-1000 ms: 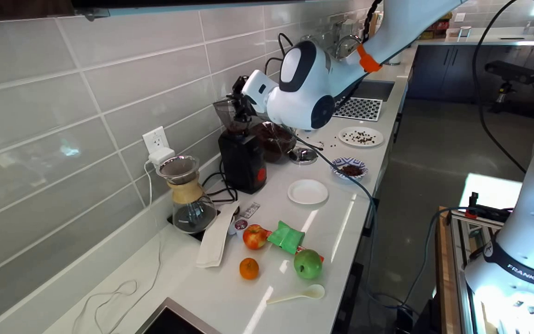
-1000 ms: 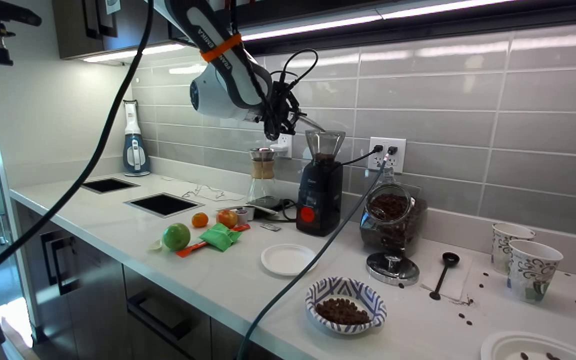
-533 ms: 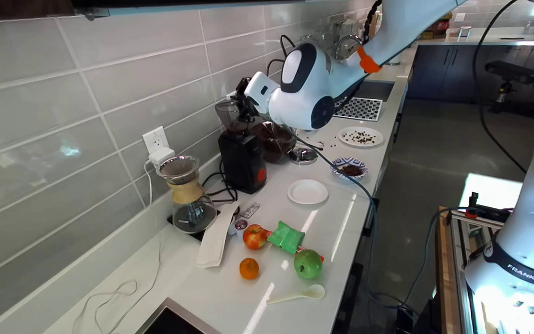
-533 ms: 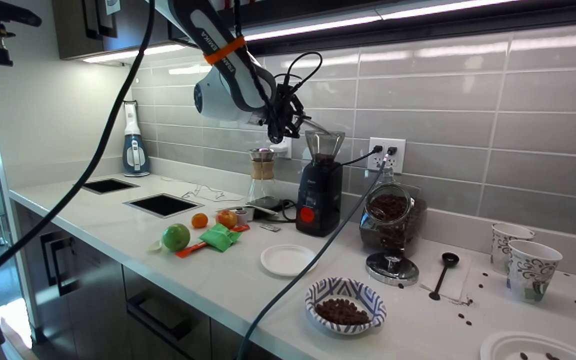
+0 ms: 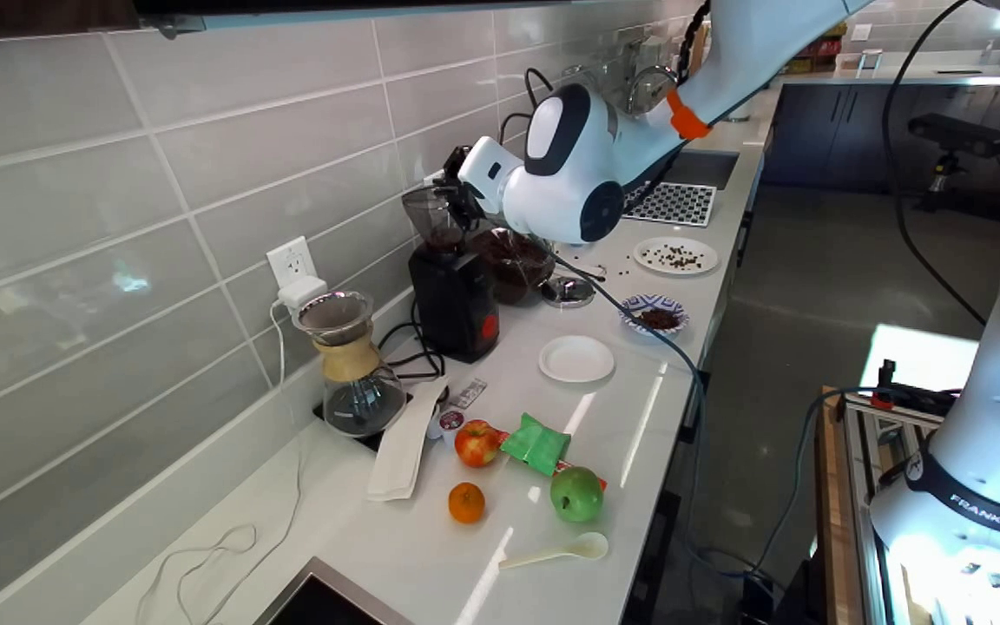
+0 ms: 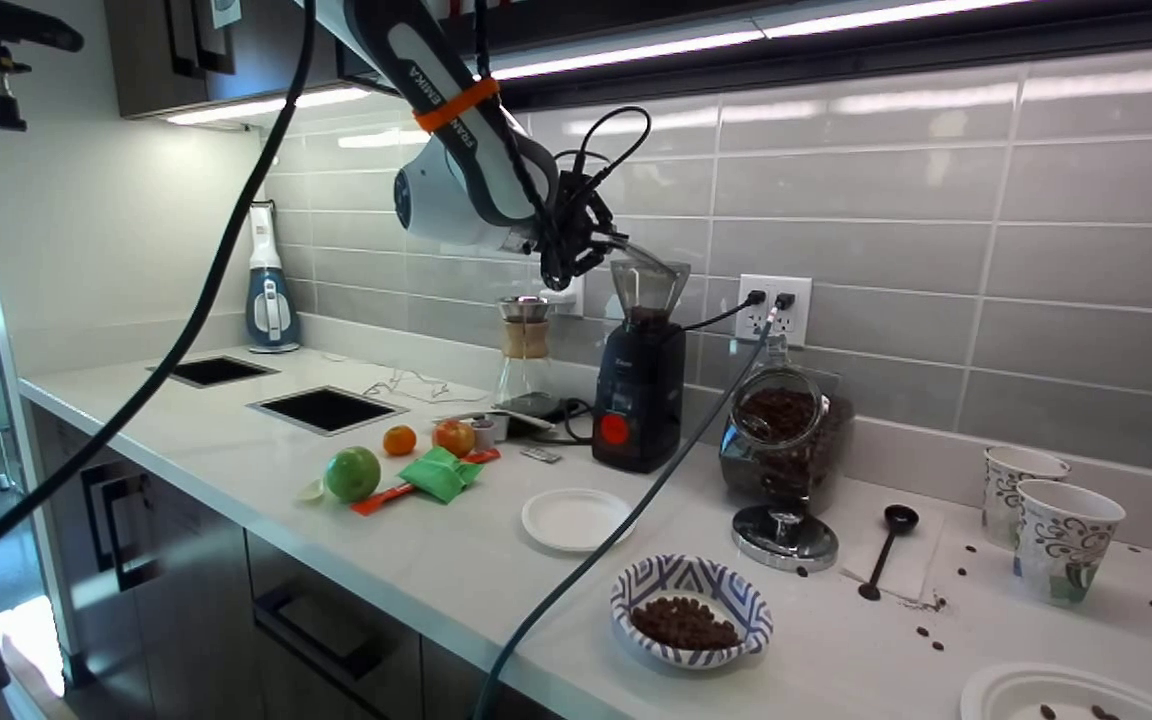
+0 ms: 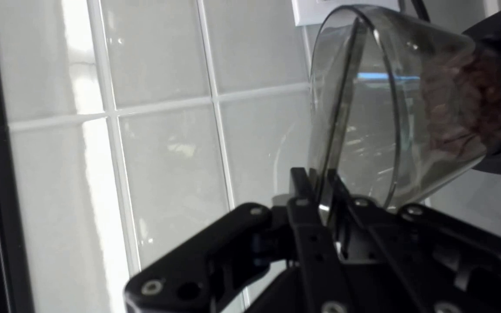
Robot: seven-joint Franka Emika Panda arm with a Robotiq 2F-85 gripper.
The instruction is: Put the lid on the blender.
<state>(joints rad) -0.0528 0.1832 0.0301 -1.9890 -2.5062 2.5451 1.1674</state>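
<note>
A lid (image 6: 647,256) slants over the mouth of the clear jar (image 6: 650,292) on top of a black blender (image 6: 639,395). The robot's claw (image 7: 321,184) is nearly closed, with the lid's near edge in the narrow gap between its fingertips (image 7: 301,186); it appears to have hold of the lid, though how tightly cannot be told. From the claw, the lid's long line runs outward and down toward the jar's far rim. The far edge sits low, near the rim's level; whether it touches is unclear. The near edge is raised. The coming move likely turns on this tilt: the near side must drop for the lid to lie flat. The wrist view shows the fingertips; in an exterior view, the claw crowds the jar (image 5: 428,213) and the lid cannot be made out.
</note>
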